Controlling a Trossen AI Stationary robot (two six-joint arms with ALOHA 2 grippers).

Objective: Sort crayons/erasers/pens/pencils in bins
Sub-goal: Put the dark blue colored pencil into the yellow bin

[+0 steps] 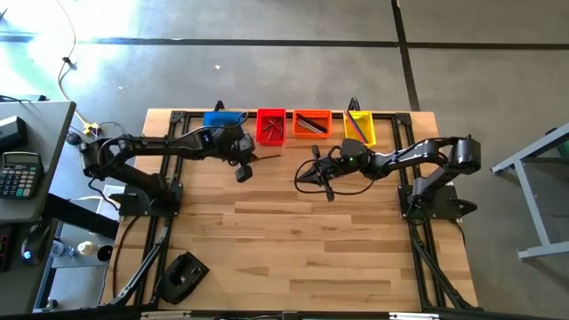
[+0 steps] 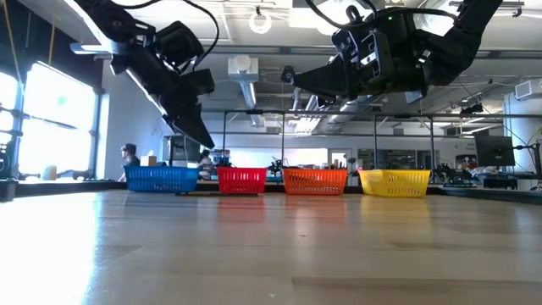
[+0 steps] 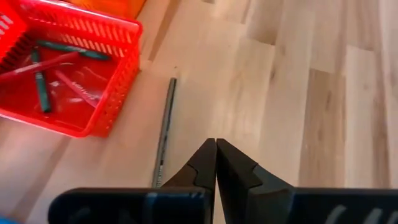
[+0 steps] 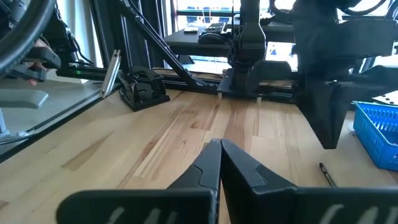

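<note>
Four bins stand in a row at the table's far edge: blue [image 1: 222,119], red [image 1: 271,125], orange [image 1: 311,124], yellow [image 1: 360,127]. The red bin [image 3: 68,74] holds several thin red and green sticks. A dark thin pencil [image 3: 165,127] lies flat on the table just in front of the red bin; it also shows in the high view [image 1: 267,156]. My left gripper [image 3: 216,152] is shut and empty, above the table beside the pencil [image 1: 243,172]. My right gripper [image 4: 220,152] is shut and empty, raised over the table's middle [image 1: 302,180]. No erasers show.
The orange and yellow bins hold thin sticks. A black object [image 1: 180,276] lies at the near left corner. The wood table [image 1: 293,249] stretches bare toward the near edge. A desk with a calculator [image 1: 20,173] stands left of the table.
</note>
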